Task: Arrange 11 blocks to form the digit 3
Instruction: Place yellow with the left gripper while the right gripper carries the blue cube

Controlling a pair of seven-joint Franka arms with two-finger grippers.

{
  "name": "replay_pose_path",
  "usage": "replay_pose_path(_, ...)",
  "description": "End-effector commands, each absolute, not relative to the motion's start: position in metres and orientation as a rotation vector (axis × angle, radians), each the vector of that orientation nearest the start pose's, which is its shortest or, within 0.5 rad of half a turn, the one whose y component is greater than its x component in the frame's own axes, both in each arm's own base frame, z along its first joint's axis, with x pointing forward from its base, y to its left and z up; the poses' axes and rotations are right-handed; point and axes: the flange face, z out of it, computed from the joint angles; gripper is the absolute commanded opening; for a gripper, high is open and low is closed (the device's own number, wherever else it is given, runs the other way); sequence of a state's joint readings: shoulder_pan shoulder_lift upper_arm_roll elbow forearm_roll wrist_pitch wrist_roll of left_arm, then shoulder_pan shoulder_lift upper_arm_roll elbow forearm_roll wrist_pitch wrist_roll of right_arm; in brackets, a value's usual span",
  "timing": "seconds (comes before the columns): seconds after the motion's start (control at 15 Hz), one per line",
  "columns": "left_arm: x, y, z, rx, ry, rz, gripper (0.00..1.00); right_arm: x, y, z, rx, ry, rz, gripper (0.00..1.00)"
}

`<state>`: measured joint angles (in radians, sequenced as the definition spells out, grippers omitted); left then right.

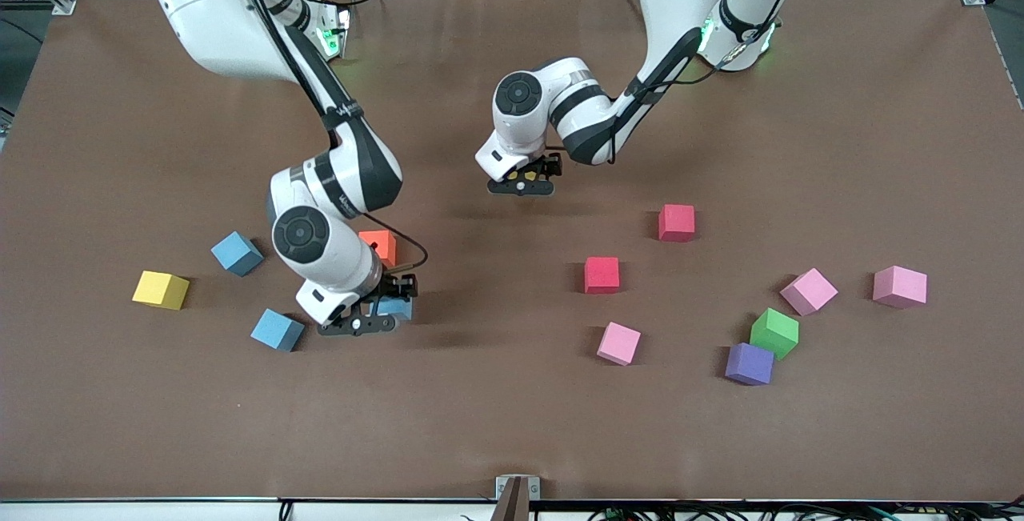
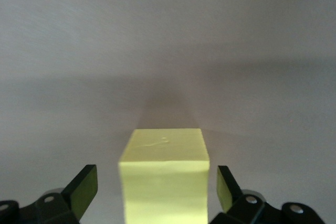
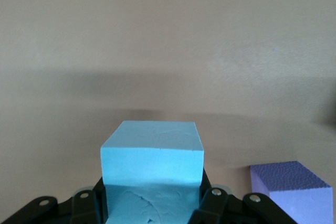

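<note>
We see the left gripper (image 1: pixel 522 182) spread open around a yellow block (image 2: pixel 164 174) mid-table, apparently seeding the digit, while the right gripper (image 1: pixel 376 317) clamps a blue block (image 3: pixel 152 174) to bring next.

Two cubes at the jaws, the other blocks scattered

A yellow cube (image 2: pixel 164 156) stands square between the spread jaws of the left gripper (image 1: pixel 522 183), with a gap on each side. A blue cube (image 3: pixel 152 153) is clamped in the jaws of the right gripper (image 1: pixel 384 314). An orange cube (image 1: pixel 378 245) and two blue cubes (image 1: pixel 237 253) (image 1: pixel 277 330) lie near the right jaws; two red cubes (image 1: pixel 677 222) (image 1: pixel 602 274) lie apart from both.
</note>
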<state>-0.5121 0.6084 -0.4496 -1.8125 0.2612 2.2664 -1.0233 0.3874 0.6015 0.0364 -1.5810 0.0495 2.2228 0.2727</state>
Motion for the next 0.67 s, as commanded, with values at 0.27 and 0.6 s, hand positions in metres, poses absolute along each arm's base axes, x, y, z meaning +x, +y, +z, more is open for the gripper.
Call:
replay_pose_path(0.27, 0.441, -0.487, 0.311, -3.114, -0.071, 0.05, 1.0, 0.562, 0.278, 0.292, -2.896, -1.072, -0.124, 0.46)
replay_pose_path(0.6, 0.525, -0.411, 0.304, -3.132, -0.122, 0.059, 1.0, 0.507, 0.339, 0.288, -2.63, -1.642, -0.116, 0.46)
